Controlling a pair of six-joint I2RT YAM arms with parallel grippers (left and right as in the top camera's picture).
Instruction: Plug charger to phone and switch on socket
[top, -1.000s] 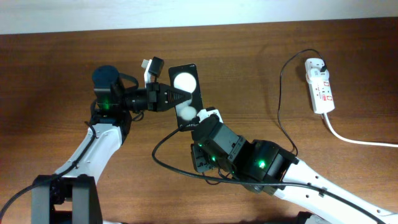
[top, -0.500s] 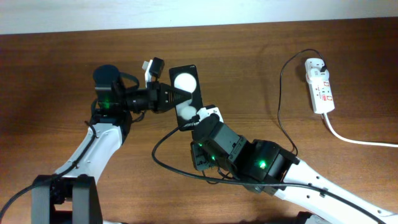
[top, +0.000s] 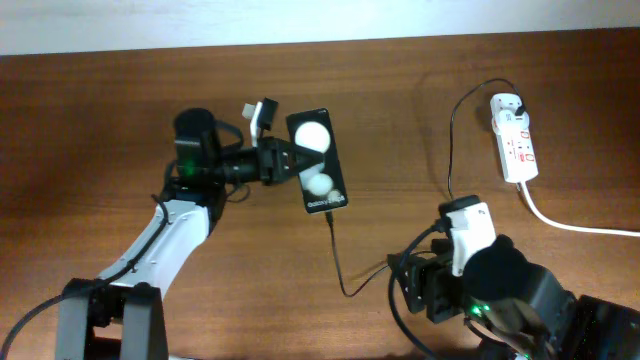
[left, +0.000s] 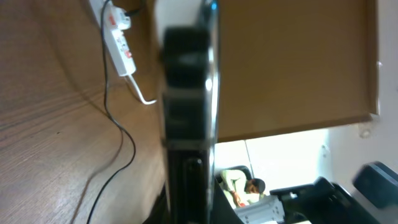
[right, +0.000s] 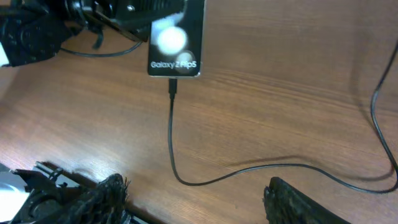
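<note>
Where the left gripper reaches in from the side, its jaws are clamped on the Galaxy Z Flip phone, apparently tilted above the desk. The charger is plugged into the phone's bottom edge and trails toward the white socket strip at far right. The right gripper is raised well above the table, its jaws spread wide, holding nothing.

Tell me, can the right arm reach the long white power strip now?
Probably yes. The right gripper is open and empty, and only bare wooden table and the thin black cable lie between it and the long white power strip.
</note>
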